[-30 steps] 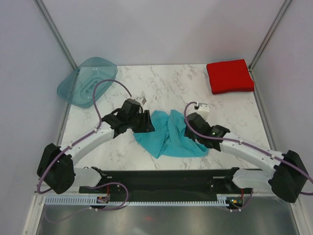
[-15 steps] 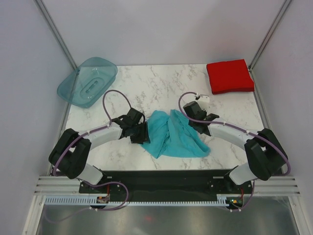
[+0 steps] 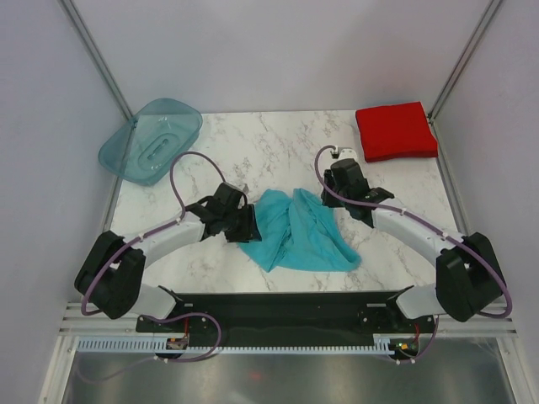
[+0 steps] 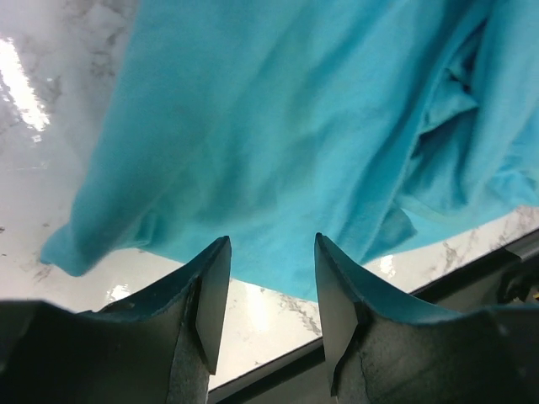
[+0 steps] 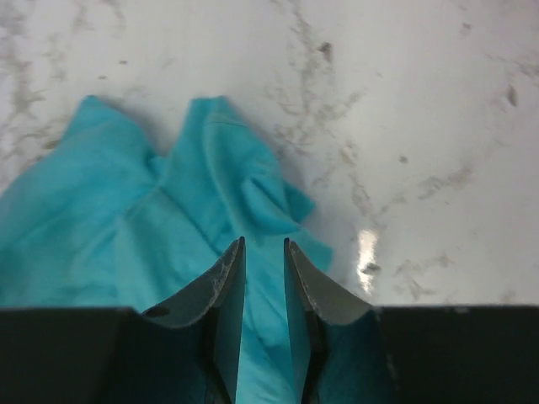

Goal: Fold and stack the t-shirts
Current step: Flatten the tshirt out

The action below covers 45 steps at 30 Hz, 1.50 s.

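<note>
White marbled worktop [image 3: 278,139], arms reaching in from the near edge.

Crumpled turquoise cloth t-shirt [image 3: 295,231] lies in a loose heap at the near middle, between the two arms — bunched, with ridges and overlapping flaps, not yet spread flat. I judge it light, limp and thin. It will drape and drag rather than hold shape, and a pinch may catch more than one layer. Best hold looks like a hem or sleeve edge at the outer margins, one per side, so it can be pulled taut.

Translucent teal plastic tray [image 3: 152,139] sits at the far left corner, well apart.

Folded bright red cloth t-shirt [image 3: 396,132], a neat square, is at the far right corner — presumably the base of the stack.

Left end effector [image 4: 269,244]: jaws wide, nothing between them, tips just inside the shirt's left edge.

Right end effector [image 5: 264,244]: jaws narrow, a slit apart, over the shirt's far right fold. Whether cloth is pinched I cannot tell.
</note>
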### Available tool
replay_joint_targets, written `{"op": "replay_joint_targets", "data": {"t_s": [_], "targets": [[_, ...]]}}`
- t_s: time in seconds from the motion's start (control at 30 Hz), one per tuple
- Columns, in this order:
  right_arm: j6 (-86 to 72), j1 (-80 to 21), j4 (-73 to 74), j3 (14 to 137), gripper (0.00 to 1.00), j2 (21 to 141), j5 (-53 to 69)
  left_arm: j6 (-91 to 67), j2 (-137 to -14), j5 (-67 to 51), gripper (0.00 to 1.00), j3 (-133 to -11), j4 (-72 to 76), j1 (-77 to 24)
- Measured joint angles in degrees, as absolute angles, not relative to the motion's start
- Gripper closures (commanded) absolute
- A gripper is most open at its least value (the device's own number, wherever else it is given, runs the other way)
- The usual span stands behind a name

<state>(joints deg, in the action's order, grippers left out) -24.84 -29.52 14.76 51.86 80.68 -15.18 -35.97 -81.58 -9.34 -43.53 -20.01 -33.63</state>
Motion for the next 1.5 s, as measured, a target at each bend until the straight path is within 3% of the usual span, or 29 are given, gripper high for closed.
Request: {"op": "replay_joint_targets", "data": {"t_s": [0.2,0.47,0.57,0.63,0.7,0.97,1.2,1.43,1.5], "targets": [[-18.9,-29.6,8.2,53.8,0.65,84.3,0.4,-35.7,-79.7,-13.2,0.48,-44.6,-19.5,-34.9],[-10.4,-29.6,7.3,59.5,0.62,99.1,12.2,-35.7,-77.2,-15.0,0.48,-44.6,-19.6,-35.0],[-9.1,-29.6,7.7,61.5,0.77,102.5,14.0,-35.7,-76.2,-15.3,0.48,-44.6,-19.6,-35.0],[-8.9,-29.6,8.0,61.7,0.94,103.0,14.2,-35.7,-75.7,-15.3,0.48,-44.6,-19.6,-35.0],[-8.9,-29.6,8.8,61.9,1.0,102.8,13.8,-35.7,-75.1,-15.3,0.48,-44.4,-19.5,-35.0],[-14.9,-29.6,17.9,61.8,1.0,91.1,5.5,-33.8,-74.0,-14.9,0.48,-43.7,-20.0,-35.3],[-22.5,-29.6,22.9,54.3,1.0,79.2,-0.3,-31.4,-78.4,-13.5,0.39,-45.9,-20.7,-41.7],[-26.2,-29.6,25.7,48.6,1.0,73.8,-1.9,-30.3,-87.0,-10.3,0.39,-49.6,-20.9,-45.8],[-26.5,-29.6,25.7,48.2,1.0,72.5,-1.9,-30.1,-89.8,-9.0,0.43,-50.8,-20.9,-46.1]]}}
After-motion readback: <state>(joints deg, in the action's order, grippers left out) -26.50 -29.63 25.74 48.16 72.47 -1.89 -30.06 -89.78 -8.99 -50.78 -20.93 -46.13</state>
